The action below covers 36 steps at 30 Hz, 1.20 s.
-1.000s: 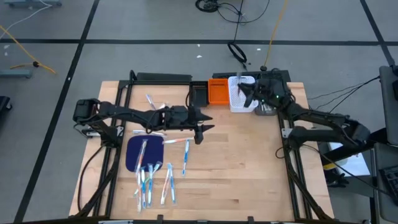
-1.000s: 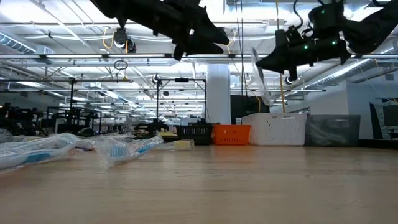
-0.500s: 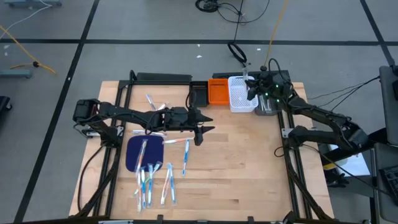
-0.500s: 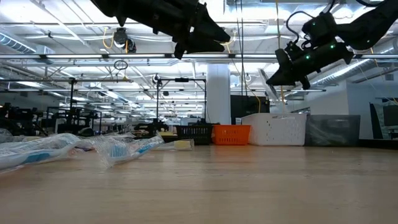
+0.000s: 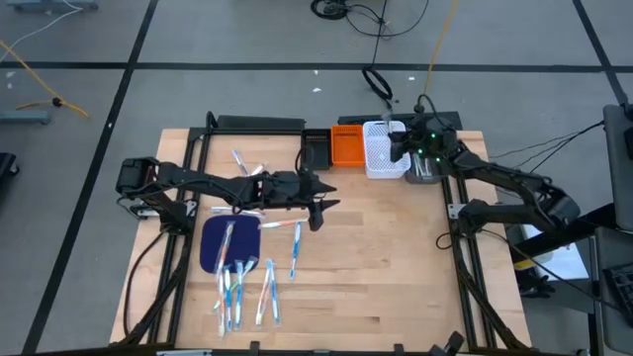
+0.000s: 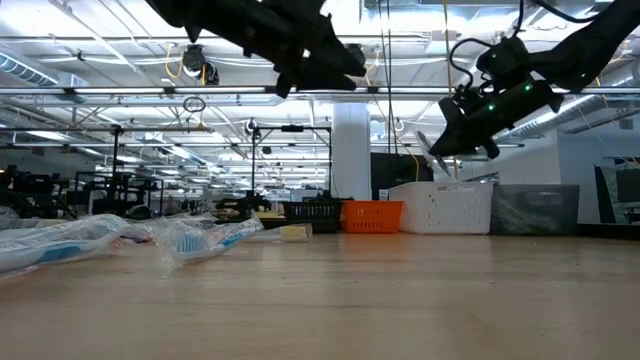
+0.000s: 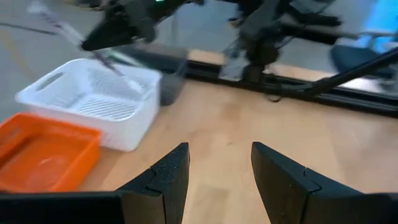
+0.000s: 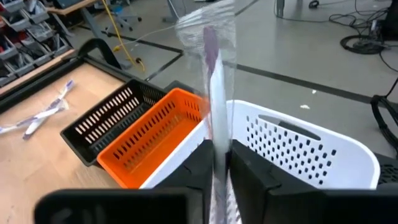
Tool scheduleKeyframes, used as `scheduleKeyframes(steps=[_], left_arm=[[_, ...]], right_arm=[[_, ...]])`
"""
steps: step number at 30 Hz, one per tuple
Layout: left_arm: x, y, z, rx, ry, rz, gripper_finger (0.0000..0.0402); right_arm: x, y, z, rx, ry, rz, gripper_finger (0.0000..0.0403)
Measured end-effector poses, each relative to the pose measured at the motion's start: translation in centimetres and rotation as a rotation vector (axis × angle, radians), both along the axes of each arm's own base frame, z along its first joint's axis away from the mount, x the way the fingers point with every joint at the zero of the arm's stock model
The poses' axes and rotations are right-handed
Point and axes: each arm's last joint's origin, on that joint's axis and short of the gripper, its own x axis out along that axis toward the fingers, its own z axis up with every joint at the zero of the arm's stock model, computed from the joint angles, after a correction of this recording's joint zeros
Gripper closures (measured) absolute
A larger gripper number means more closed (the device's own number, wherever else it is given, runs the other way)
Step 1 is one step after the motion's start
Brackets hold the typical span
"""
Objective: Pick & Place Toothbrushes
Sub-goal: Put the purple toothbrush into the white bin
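Observation:
My right gripper (image 5: 400, 145) hovers above the white bin (image 5: 384, 153) at the table's far edge, shut on one clear-wrapped toothbrush (image 8: 211, 56). In the low view that toothbrush (image 6: 431, 155) slants below the gripper (image 6: 443, 138), above the bin (image 6: 440, 207). Several more toothbrushes (image 5: 244, 281) lie on and around the dark blue mat (image 5: 228, 243) at the near left, and a few others (image 5: 246, 164) lie farther back. My left gripper (image 5: 318, 204) is open and empty, raised over the table's middle (image 7: 219, 163). My right gripper pinches the wrapped toothbrush between its two fingers near its middle. The stick (image 8: 210, 43) juts out on both sides of the fingertips. It is lifted clear above the white bin and slants downward in the low view (image 6: 431, 155).
An orange bin (image 5: 347, 147) and a black bin (image 5: 317, 151) stand in a row left of the white bin. A dark grey tray (image 5: 424, 170) sits to its right. Bare wood spreads over the table's near right (image 5: 396, 267).
My right gripper has turned and tipped above the white bin, its fingertips sinking toward it. The held toothbrush has swung from hanging steeply to a lower slant. The left arm has stayed still.

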Motion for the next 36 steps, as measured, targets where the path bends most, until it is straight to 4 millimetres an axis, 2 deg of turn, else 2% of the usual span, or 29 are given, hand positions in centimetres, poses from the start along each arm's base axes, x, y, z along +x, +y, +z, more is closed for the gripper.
scheduleKeyframes(steps=[7, 16, 20, 25, 32, 36], left_arm=[[-0.3, 0.4, -0.5, 0.041, 0.064, 0.129, 0.0227], [-1.1, 0.7, -0.8, 0.066, 0.139, 0.266, 0.0227], [-2.4, 1.4, -0.7, 0.061, 0.210, 0.384, 0.0227], [-4.9, 3.0, -1.0, -0.014, 0.352, 0.563, 0.0227], [-8.3, 6.5, -2.7, -0.108, 0.624, 0.755, 0.0227], [-10.1, 8.3, -4.0, -0.199, 0.759, 0.810, 0.0227]], right_arm=[[0.1, -0.1, -0.2, -0.015, 0.022, 0.011, 0.0299], [0.0, -0.1, -0.2, -0.015, 0.023, 0.011, 0.0281], [0.1, -0.1, -0.2, -0.012, 0.020, 0.014, 0.0284], [0.2, 0.1, -0.2, 0.010, 0.004, 0.060, 0.0284], [0.5, 0.4, -0.2, 0.035, -0.028, 0.165, 0.0288], [0.8, 0.7, -0.2, 0.034, -0.028, 0.185, 0.0288]])
